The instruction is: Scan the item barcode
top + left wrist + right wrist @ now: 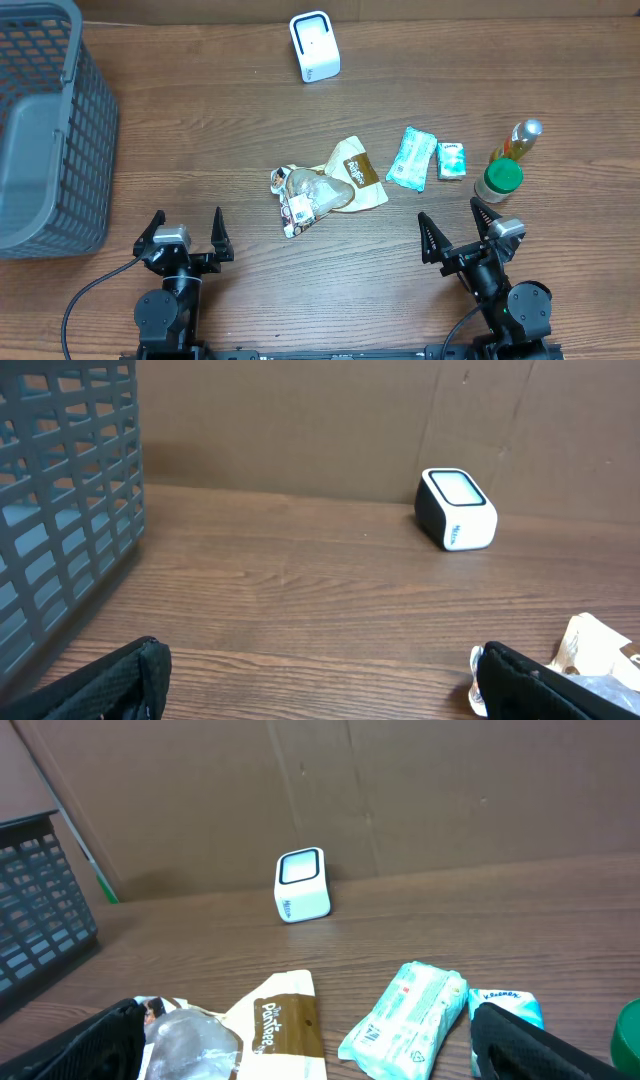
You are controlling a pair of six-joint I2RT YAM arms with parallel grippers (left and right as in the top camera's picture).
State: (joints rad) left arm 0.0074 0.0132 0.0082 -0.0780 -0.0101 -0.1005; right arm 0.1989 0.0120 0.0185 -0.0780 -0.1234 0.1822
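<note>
A grey plastic lattice basket [45, 120] sits at the far left edge of the brown wooden worktop [200, 120], probably waiting to take goods once they are scanned. In front of it, the left claw [188, 218] hovers raised at the near edge, its fingers spread wide and holding nothing.

Towards the back stands a small white barcode scanner [314, 46]. Its window tilts upward and towards the arms, which should suit presenting a code from above.

The candidate items lie loose at mid-worktop, within reach of either arm. First comes a crumpled clear-and-silver wrapper [300, 195], touching a cream and brown snack packet [358, 172]. Next are a teal soft tissue pack [411, 158] and a small green-and-white box [452, 160]. No barcode is readable on any of them, so the chosen item will likely need turning over.

The right claw [448, 212] sits just in front of these, also spread wide and empty. Beside it are a green-capped jar [498, 180] and a slim bottle of yellow liquid [515, 140].
</note>
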